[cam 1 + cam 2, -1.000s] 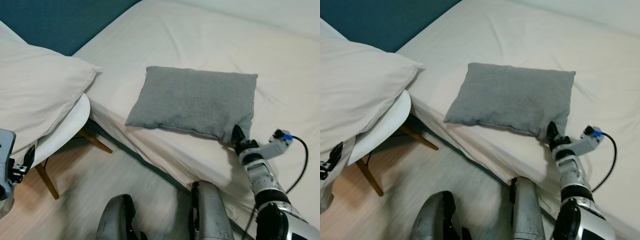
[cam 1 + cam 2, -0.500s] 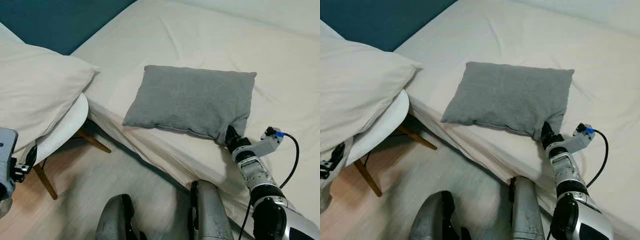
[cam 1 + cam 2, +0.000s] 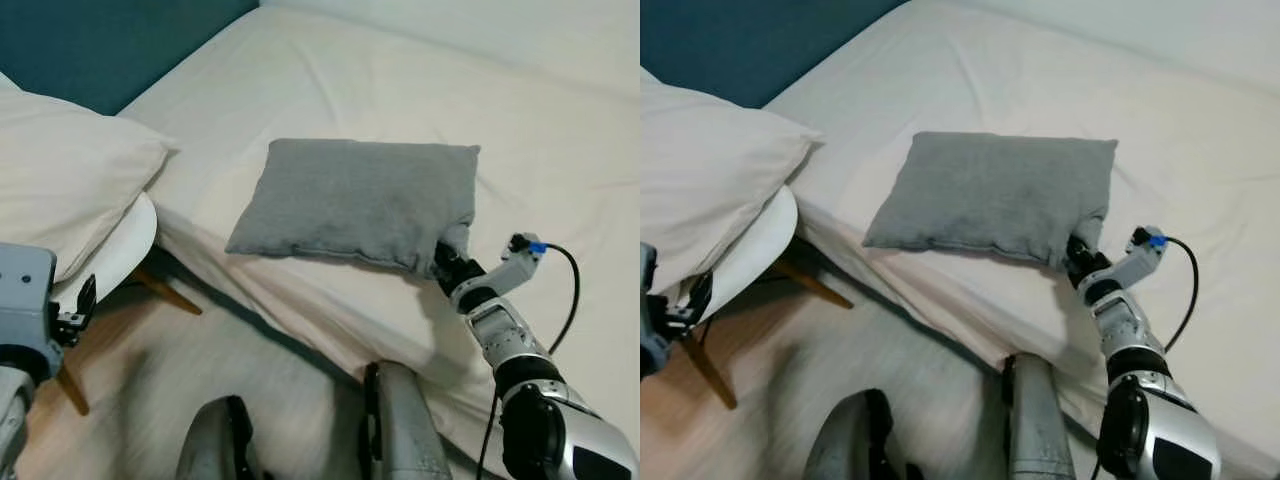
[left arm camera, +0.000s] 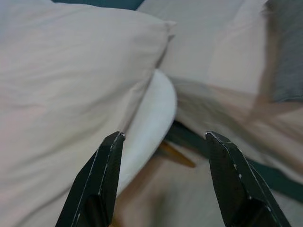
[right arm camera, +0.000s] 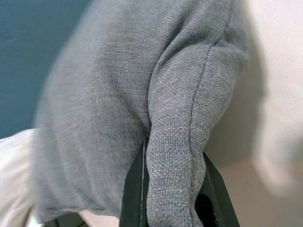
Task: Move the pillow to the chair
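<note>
A grey pillow (image 3: 355, 205) lies on the bed near its front edge. My right gripper (image 3: 443, 260) is shut on the pillow's near right corner; in the right wrist view the grey fabric (image 5: 175, 156) bunches between the black fingers (image 5: 132, 194). A white chair (image 3: 115, 255) with wooden legs stands at the left beside the bed, and a large cream pillow (image 3: 60, 190) rests on it. My left gripper (image 4: 163, 137) hangs open low on the left, pointing at the chair seat (image 4: 151, 118) and cream pillow (image 4: 66, 71).
The bed (image 3: 520, 130) with a cream sheet spans the upper and right part of the view. A dark teal headboard (image 3: 110, 40) rises behind the chair. Light wooden floor (image 3: 140, 400) lies between chair and bed. My own legs (image 3: 395, 430) stand at the bottom.
The whole view has shifted, so the camera moved. My right gripper has pushed further into the pillow's corner and the corner is now bunched up between its fingers.
</note>
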### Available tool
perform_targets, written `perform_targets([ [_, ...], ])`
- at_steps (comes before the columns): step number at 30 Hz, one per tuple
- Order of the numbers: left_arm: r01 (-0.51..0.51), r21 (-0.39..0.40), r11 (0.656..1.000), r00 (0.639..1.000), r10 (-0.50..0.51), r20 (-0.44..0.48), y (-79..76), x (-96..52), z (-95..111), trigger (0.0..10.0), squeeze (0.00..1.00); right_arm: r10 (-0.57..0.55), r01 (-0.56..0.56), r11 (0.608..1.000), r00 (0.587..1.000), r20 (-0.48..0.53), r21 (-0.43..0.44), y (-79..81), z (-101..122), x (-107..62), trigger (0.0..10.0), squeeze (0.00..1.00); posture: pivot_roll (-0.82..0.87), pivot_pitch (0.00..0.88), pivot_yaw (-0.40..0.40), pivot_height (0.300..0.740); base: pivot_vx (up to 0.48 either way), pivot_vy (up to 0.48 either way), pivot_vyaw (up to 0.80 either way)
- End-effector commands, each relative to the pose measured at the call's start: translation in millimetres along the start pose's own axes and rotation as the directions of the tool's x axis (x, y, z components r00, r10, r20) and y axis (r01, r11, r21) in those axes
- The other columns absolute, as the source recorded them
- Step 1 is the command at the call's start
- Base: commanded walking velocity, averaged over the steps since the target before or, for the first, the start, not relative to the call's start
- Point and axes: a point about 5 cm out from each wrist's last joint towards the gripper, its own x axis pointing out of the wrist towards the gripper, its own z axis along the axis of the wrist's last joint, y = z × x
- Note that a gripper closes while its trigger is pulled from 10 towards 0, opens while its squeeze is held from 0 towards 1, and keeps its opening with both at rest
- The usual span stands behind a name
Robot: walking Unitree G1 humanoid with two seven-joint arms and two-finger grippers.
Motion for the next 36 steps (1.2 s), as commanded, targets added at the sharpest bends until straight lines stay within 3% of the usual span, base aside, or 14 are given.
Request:
perform_targets([
  [1, -0.012, -0.006, 1.0, 1.0, 0.011, -0.016, -0.8, -0.1, -4.6, 10.0, 0.0, 0.116, -0.117, 0.993, 0.993, -0.008, -0.022, 20.9, 2.0, 10.3, 0.0, 0.0, 0.03, 0.17, -0.026, 0.54, 0.0, 0.0, 0.0],
  [2, -0.012, -0.044, 0.999, 1.0, 0.011, -0.017, -7.5, 3.3, -5.0, 10.0, 0.0, 0.231, -0.231, 0.973, 0.973, 0.008, -0.02, 40.4, 6.3, 16.2, 0.0, 0.0, 0.02, 0.137, -0.041, 0.545, 0.0, 0.0, 0.0],
  [3, -0.012, -0.044, 0.999, 1.0, 0.011, -0.017, -7.5, 3.3, -5.0, 10.0, 0.0, 0.231, -0.231, 0.973, 0.973, 0.008, -0.02, 40.4, 6.3, 16.2, 0.0, 0.0, 0.02, 0.137, -0.041, 0.545, 0.0, 0.0, 0.0],
  [5, -0.007, -0.07, 0.998, 1.0, 0.006, -0.015, -14.2, 7.2, -5.3, 10.0, 0.0, 0.313, -0.313, 0.95, 0.95, 0.013, -0.022, 54.8, 8.3, 19.6, 0.0, 0.0, 0.01, 0.115, -0.053, 0.55, 0.0, 0.0, 0.0],
  [6, -0.004, -0.104, 0.995, 1.0, 0.003, -0.015, -23.7, 11.4, -5.4, 10.0, 0.0, 0.421, -0.42, 0.907, 0.907, 0.023, -0.022, 77.2, 12.1, 21.5, 0.0, 0.0, 0.0, 0.087, -0.065, 0.555, -0.251, 0.0, 0.0],
  [7, -0.004, -0.104, 0.995, 1.0, 0.003, -0.015, -23.7, 11.4, -5.4, 10.0, 0.0, 0.421, -0.42, 0.907, 0.907, 0.023, -0.022, 77.2, 12.1, 21.5, 0.0, 0.0, 0.0, 0.087, -0.065, 0.555, -0.251, 0.0, 0.0],
  [8, 0.0, -0.127, 0.992, 1.0, -0.003, -0.016, -32.5, 14.5, -5.7, 10.0, 0.0, 0.506, -0.505, 0.863, 0.862, 0.03, -0.029, 96.9, 16.1, 20.8, 0.0, 0.0, -0.01, 0.065, -0.075, 0.559, -0.48, 0.0, 0.0],
  [10, 0.006, -0.155, 0.988, 1.0, -0.007, -0.005, -44.5, 19.6, -5.4, 10.0, 0.0, 0.602, -0.601, 0.799, 0.798, 0.045, -0.033, 121.9, 24.2, 18.9, 0.0, 0.0, -0.01, 0.037, -0.088, 0.569, -0.48, 0.0, 0.0],
  [13, 0.01, -0.162, 0.987, 1.0, -0.01, 0.004, -47.5, 21.2, -4.9, 10.0, 0.0, 0.62, -0.62, 0.784, 0.783, 0.054, -0.032, 127.5, 27.5, 18.8, 0.0, 0.0, -0.01, 0.032, -0.089, 0.574, -0.48, 0.0, 0.0],
  [16, 0.014, -0.177, 0.984, 1.0, -0.009, 0.029, -53.0, 26.3, -1.9, 10.0, 0.0, 0.675, -0.674, 0.738, 0.733, 0.083, -0.042, 145.7, 40.1, 18.5, 0.0, 0.0, -0.02, 0.0, -0.096, 0.583, 0.0, 0.0, 0.0],
  [18, 0.014, -0.177, 0.984, 1.0, -0.009, 0.029, -53.0, 26.3, -1.9, 10.0, 0.0, 0.675, -0.674, 0.738, 0.733, 0.083, -0.042, 145.7, 40.1, 18.5, 0.0, 0.0, -0.02, 0.0, -0.096, 0.583, 0.0, 0.0, 0.0],
  [22, 0.015, -0.191, 0.982, 0.998, -0.005, 0.055, -59.4, 34.0, 2.1, 10.0, 0.0, 0.719, -0.717, 0.694, 0.686, 0.111, -0.06, 168.0, 51.6, 21.8, 0.0, 0.0, -0.01, 0.0, -0.104, 0.598, 0.0, 0.0, 0.0],
  [31, 0.009, -0.204, 0.979, 0.998, 0.003, 0.056, -66.1, 34.5, 0.9, 10.0, 0.0, 0.759, -0.761, 0.648, 0.643, 0.102, -0.024, 183.8, 44.7, 13.9, 0.0, 0.0, -0.01, 0.0, -0.109, 0.622, 0.0, 0.0, 0.0],
  [36, 0.014, -0.213, 0.977, 0.998, -0.002, 0.055, -71.6, 34.8, -1.2, 10.0, 0.0, 0.805, -0.807, 0.591, 0.59, 0.056, 0.013, 198.5, 29.2, 3.9, 0.0, 0.0, -0.02, 0.0, -0.109, 0.636, 0.0, 0.0, 0.0],
])
